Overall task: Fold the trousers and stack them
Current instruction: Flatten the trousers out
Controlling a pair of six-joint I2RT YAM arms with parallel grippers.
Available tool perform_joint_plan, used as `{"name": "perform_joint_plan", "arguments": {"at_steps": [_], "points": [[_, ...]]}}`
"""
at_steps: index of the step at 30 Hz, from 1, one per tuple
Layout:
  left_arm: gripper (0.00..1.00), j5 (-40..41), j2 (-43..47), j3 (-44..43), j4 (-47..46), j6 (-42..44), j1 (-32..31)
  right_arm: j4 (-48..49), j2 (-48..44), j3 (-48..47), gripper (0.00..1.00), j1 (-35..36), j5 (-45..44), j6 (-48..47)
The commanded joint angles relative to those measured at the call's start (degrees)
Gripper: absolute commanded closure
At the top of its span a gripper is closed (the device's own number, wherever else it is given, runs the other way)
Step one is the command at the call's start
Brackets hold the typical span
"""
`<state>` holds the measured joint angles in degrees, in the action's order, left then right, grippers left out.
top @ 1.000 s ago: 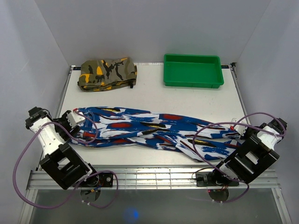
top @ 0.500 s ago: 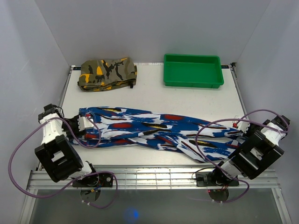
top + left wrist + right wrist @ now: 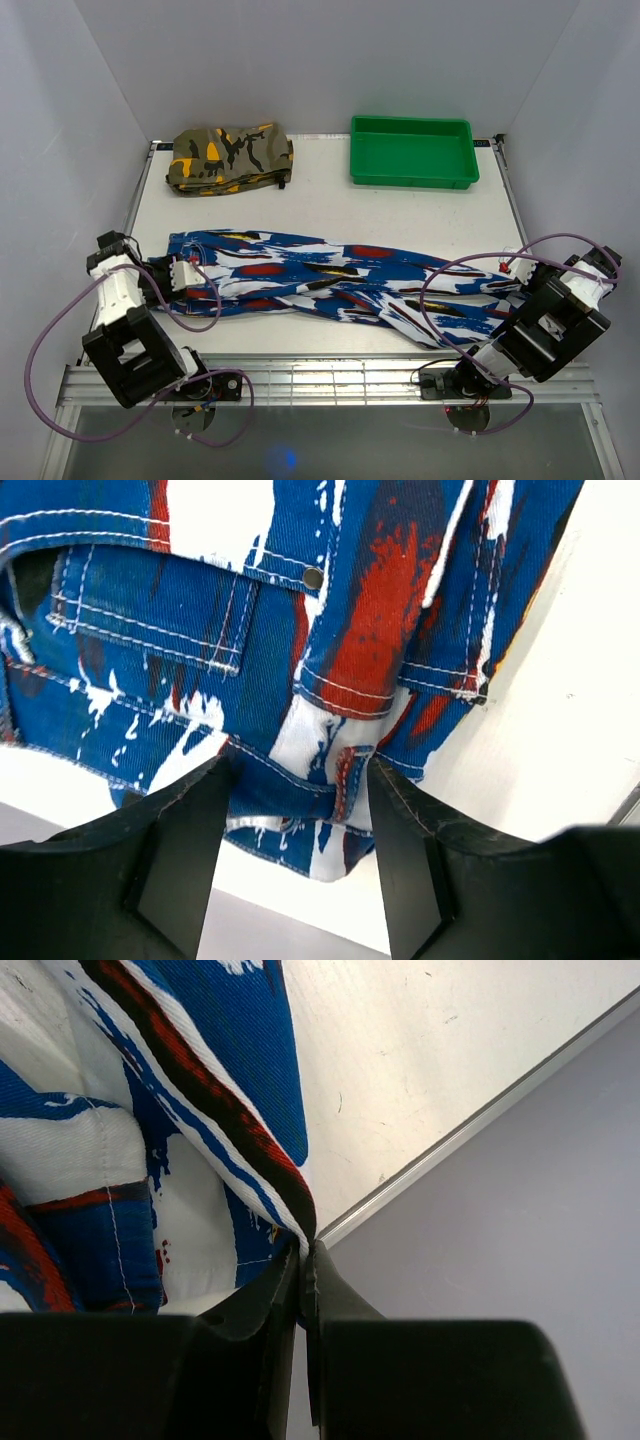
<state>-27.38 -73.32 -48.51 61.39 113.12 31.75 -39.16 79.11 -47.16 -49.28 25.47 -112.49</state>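
Note:
The trousers (image 3: 340, 275), in a blue print with white, red and black streaks, lie stretched left to right across the near half of the table. My left gripper (image 3: 183, 272) is at their left end. In the left wrist view it (image 3: 300, 820) is open, with its fingers on either side of the waistband edge (image 3: 300, 790). My right gripper (image 3: 517, 272) is at their right end. In the right wrist view it (image 3: 308, 1260) is shut on a thin edge of the trousers (image 3: 100, 1160), close to the table's right rim.
A folded olive camouflage garment (image 3: 230, 157) lies at the back left. A green tray (image 3: 410, 181) stands at the back right. White walls enclose the table (image 3: 330, 210) on three sides. The metal table rim (image 3: 450, 1130) runs just right of my right gripper.
My left arm has come down at the trousers' left end, and the gripper now straddles the waistband. My right arm has barely moved, still holding the cloth.

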Motion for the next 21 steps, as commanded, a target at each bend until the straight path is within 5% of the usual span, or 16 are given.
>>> {"name": "perform_joint_plan", "arguments": {"at_steps": [1, 6, 11, 15, 21], "points": [[0.32, -1.6, 4.8, 1.4, 2.5, 7.9, -0.1, -0.5, -1.1, -2.0, 0.92, -0.4, 0.5, -0.2], [0.35, -0.1, 4.6, 5.1, -1.3, 9.7, -0.1, -0.5, -1.2, -1.8, 0.92, -0.4, 0.5, -0.1], [0.7, 0.2, 3.1, 5.9, -6.9, 7.6, -0.1, -0.8, -1.2, -2.5, 0.92, -0.4, 0.7, 0.2], [0.87, -3.0, 1.0, -1.4, -4.3, -0.8, 0.0, -0.8, -1.3, -3.8, 0.92, -0.4, 1.2, 0.8], [0.98, -13.2, -1.7, -16.8, 0.7, -13.6, 1.7, -1.5, -1.8, -7.2, 0.92, -0.5, 2.6, 3.2]]}}
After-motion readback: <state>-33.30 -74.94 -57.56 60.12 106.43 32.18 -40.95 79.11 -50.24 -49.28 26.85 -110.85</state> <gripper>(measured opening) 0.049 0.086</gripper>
